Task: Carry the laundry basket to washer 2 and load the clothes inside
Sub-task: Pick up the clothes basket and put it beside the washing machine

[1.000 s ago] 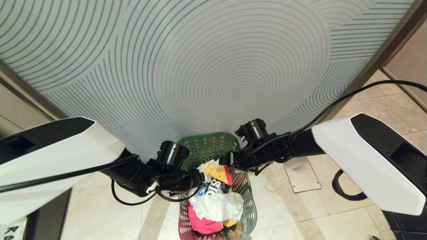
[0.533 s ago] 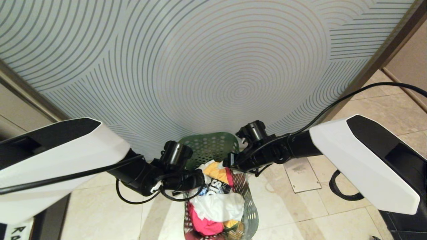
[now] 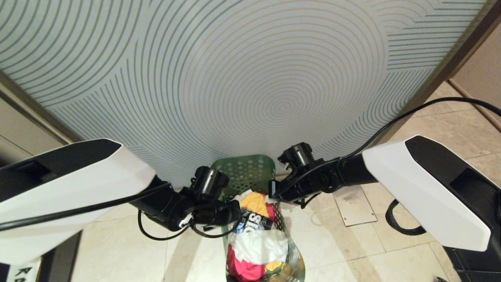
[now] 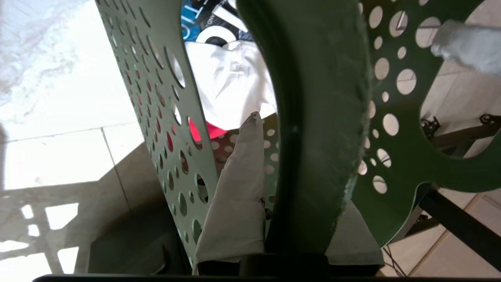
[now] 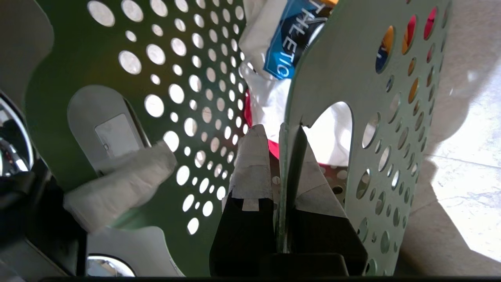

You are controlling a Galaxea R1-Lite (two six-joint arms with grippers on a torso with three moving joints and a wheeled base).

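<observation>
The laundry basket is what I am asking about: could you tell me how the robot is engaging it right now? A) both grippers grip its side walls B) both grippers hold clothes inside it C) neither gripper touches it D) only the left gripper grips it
A: the right gripper has its fingers closed on one wall of the laundry basket, and the left gripper is clamped on the opposite wall.

Before you: pale grey-blue wall panel (image 3: 250, 78) printed with concentric arcs, filling the upper frame; dark brown trim (image 3: 450, 62) at upper right; glossy beige floor tiles (image 3: 352, 250) below; metal floor plate (image 3: 354, 205) right of centre.
</observation>
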